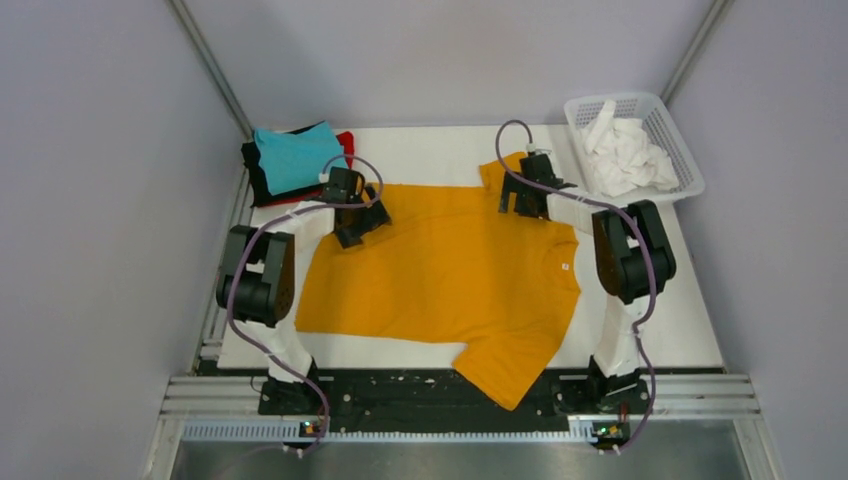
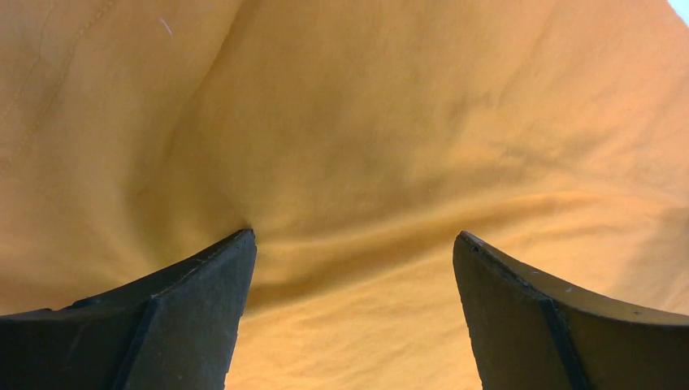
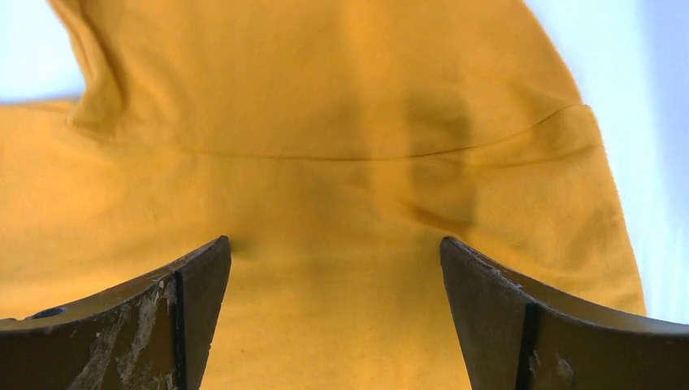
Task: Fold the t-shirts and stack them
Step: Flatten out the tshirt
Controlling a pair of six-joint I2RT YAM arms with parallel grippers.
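Desk (image 1: 430, 150): white top, lying flat and filling the floor of the enclosure.
Basket (image 1: 672, 135): white plastic lattice, sitting at the desk's far right corner.
Cloth (image 1: 625, 155): white, crumpled, lying heaped inside the basket and rising to its rim.
Rails (image 1: 205, 395): aluminium, running along the desk's near edge.
Wall panels (image 1: 90, 200): plain grey, standing along the left, right and far edges.

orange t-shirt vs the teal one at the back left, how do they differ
The orange t-shirt lies spread open; the teal t-shirt is folded small. The orange t-shirt lies alone on the table; the teal t-shirt tops a pile with a black shirt and a red shirt. Both are plain, single-colour shirts.
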